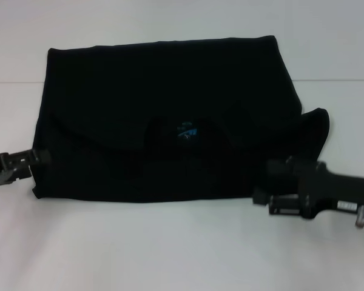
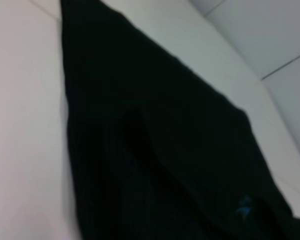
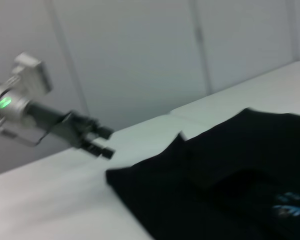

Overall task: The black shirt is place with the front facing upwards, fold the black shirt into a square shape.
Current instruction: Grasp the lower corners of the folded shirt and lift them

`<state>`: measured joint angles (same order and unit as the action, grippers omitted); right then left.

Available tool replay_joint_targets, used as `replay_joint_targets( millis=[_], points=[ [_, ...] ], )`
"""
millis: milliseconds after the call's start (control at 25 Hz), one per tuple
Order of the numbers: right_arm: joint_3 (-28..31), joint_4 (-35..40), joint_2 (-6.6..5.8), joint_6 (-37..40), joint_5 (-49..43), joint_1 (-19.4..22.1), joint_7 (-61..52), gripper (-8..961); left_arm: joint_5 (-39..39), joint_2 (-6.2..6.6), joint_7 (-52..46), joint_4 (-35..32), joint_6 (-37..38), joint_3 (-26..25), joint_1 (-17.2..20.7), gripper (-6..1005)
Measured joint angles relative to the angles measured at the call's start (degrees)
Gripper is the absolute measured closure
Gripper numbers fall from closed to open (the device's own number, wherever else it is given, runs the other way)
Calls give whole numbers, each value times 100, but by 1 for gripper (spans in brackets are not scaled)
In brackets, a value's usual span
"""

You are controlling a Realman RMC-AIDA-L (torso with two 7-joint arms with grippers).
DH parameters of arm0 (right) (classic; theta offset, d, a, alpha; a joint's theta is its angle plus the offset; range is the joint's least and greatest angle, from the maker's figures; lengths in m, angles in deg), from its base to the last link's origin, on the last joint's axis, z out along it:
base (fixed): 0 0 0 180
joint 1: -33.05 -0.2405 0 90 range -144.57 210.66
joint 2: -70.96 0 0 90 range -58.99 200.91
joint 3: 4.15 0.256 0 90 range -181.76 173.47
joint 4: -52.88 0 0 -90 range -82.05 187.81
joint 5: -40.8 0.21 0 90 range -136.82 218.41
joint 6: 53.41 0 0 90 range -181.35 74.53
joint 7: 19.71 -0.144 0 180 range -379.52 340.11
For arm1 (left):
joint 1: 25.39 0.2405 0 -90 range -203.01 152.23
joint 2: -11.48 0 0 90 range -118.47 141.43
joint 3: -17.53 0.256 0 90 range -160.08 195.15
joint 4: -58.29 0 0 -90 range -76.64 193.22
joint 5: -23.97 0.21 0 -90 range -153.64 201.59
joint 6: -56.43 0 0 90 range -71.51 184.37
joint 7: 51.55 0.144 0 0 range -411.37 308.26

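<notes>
Both arms end in black grippers, left gripper [image 1: 39, 159] with grey metal links and a green light.

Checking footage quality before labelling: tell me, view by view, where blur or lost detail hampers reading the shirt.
Head view: the black shirt reads as a near-uniform dark mass, folds faint, only the blue label distinct.
Left wrist view: soft throughout, cloth texture lost.
Right wrist view: the left gripper is smeared, the shirt's edges soft.
</notes>
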<state>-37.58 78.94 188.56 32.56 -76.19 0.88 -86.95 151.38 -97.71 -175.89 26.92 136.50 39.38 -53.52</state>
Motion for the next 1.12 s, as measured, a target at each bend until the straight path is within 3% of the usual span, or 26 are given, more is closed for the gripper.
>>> replay_joint_targets(
  millis=[160,360,560,1120],
  points=[
    [-3,11,109,-33,-318,-2,164,29,224,-1,-40,0,-226,7,-82,90],
    [-11,4,160,-62,-479,-28,182,29,249,-46,2,24,-639,64,-140,91],
    [-14,-16,171,-81,-493,-17,184,30,262,-90,10,136,-792,449,-206,92],
    [-13,-40,184,-164,-480,-11,137,32,268,-138,-48,133,-669,756,-263,96]
  ],
)
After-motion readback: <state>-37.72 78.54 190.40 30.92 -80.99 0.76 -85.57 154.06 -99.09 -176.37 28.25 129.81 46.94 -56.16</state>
